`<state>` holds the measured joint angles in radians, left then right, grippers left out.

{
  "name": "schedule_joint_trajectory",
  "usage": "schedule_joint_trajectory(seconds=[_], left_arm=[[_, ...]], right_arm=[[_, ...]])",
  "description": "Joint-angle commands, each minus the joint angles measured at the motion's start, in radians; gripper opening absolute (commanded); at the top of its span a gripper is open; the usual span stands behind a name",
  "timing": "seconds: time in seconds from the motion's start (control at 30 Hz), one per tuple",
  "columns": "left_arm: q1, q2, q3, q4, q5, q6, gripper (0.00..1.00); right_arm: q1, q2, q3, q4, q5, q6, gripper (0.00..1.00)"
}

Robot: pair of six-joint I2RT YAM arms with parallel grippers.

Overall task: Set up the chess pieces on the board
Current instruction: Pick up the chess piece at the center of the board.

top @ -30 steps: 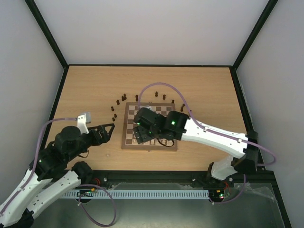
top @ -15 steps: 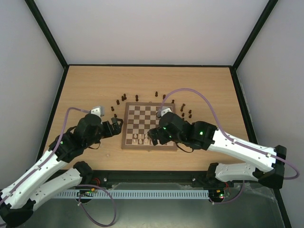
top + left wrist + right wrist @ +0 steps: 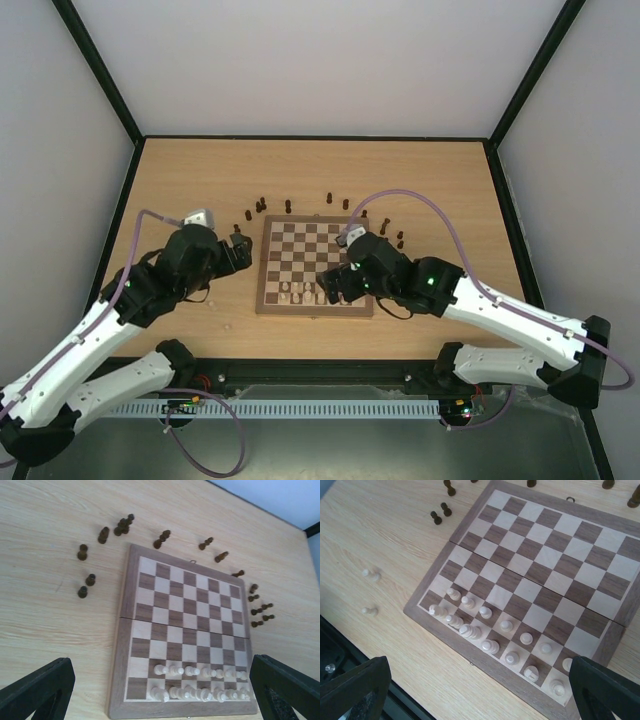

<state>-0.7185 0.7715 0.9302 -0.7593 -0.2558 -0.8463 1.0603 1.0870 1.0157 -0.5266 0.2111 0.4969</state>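
Overhead view of a light wooden surface [image 3: 200, 180] with a chessboard [image 3: 300, 240] at its middle. Pale pieces [image 3: 300, 292] stand upright in two rows along the board's 6 o'clock edge. Dark pieces [image 3: 288, 206] stand off the board on the surface, scattered in a loose arc from 9 o'clock through 12 to 3 o'clock. Two more pale pieces [image 3: 370, 575] sit on the surface near the board's 8 o'clock corner, apart from each other.

The left tool [image 3: 238, 254] hangs over the surface just off the board's 9 o'clock side, near the dark pieces there. Its wrist view shows the whole board [image 3: 185, 630] between its two fingers, which are spread wide and released [image 3: 160, 661].

The right tool [image 3: 332, 283] hovers above the pale rows toward the board's 5 o'clock part. It is released too, its fingers wide apart [image 3: 477, 662] and framing the pale pieces [image 3: 485, 612] below.
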Motion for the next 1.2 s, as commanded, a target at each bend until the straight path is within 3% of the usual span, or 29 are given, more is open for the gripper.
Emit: schedule_joint_trajectory(seconds=[0.0,0.2,0.53,0.8,1.17], left_arm=[[0.017,0.094,0.103,-0.206,-0.049,-0.010,0.99],[0.082,0.170,0.155,-0.355,-0.003,0.020,0.99],[0.271,0.239,0.025,-0.420,0.185,0.170,0.99],[0.353,0.282,-0.096,-0.387,0.287,0.244,0.99],[0.244,0.225,-0.168,-0.390,0.366,0.148,0.99]], right_arm=[[-0.009,-0.040,-0.030,0.035,-0.038,-0.019,0.99],[-0.010,-0.044,-0.060,0.058,-0.075,-0.009,0.98],[-0.011,-0.065,-0.075,0.068,-0.125,-0.008,0.99],[-0.010,-0.069,-0.085,0.064,-0.160,-0.008,0.99],[-0.010,-0.085,-0.101,0.057,-0.149,-0.002,0.99]])
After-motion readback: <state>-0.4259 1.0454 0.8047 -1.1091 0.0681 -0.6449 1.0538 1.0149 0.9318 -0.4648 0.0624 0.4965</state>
